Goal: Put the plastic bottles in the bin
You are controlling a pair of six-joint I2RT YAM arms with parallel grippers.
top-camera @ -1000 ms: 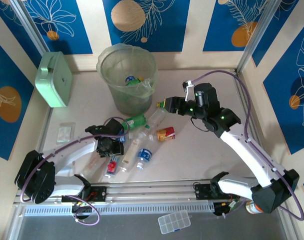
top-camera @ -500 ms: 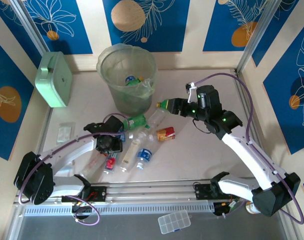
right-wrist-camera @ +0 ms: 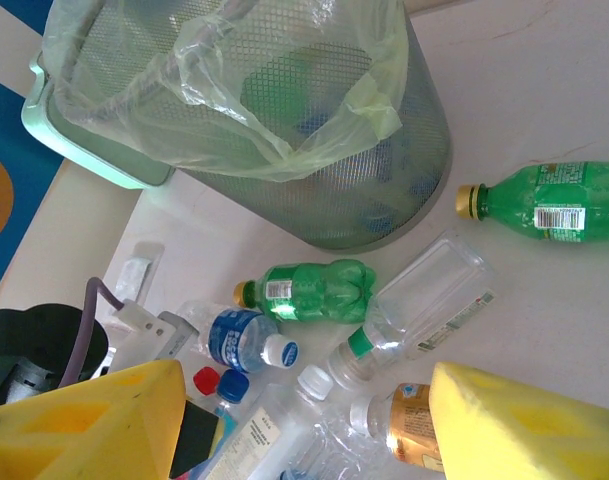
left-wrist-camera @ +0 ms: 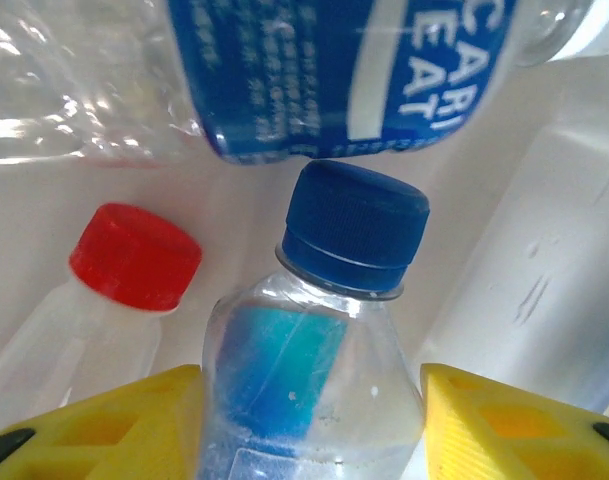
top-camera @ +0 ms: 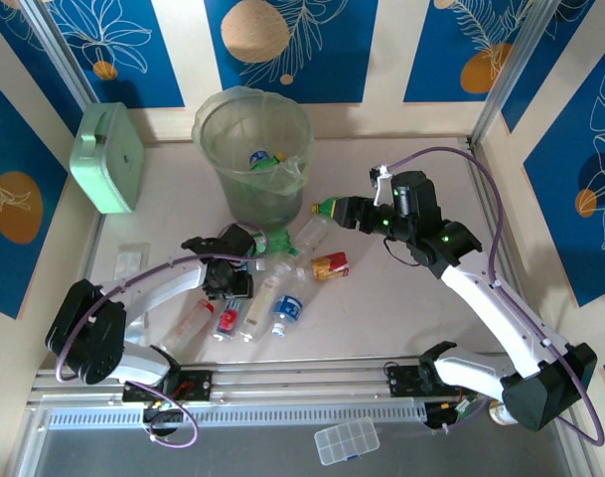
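Observation:
Several plastic bottles (top-camera: pixel 287 310) lie in a heap in front of the bin (top-camera: pixel 208 124), which holds a few more. My left gripper (top-camera: pixel 227 281) is down in the heap. Its yellow fingers (left-wrist-camera: pixel 134 420) press both sides of a clear blue-capped bottle (left-wrist-camera: pixel 354 225), beside a red-capped bottle (left-wrist-camera: pixel 134 255). My right gripper (top-camera: pixel 344 211) hovers open to the right of the bin with nothing between its fingers (right-wrist-camera: pixel 514 420). Below it lie a green bottle (right-wrist-camera: pixel 314 290), a clear flat bottle (right-wrist-camera: pixel 434 295) and a gold-labelled one (right-wrist-camera: pixel 414 425). Another green bottle (right-wrist-camera: pixel 554 200) lies apart near the bin wall (right-wrist-camera: pixel 384 190).
A mint-green box (top-camera: pixel 108 159) leans at the back left, its edge also behind the bin (right-wrist-camera: pixel 94 150). A small clear packet (top-camera: pixel 131 263) lies left of the heap. A metal rail (top-camera: pixel 302 383) runs along the near edge, with a clear compartment case (top-camera: pixel 347 439) before it.
My left gripper has moved a little back and right into the heap and its fingers now sit against the blue-capped bottle. The right gripper shifted slightly right, then held still.

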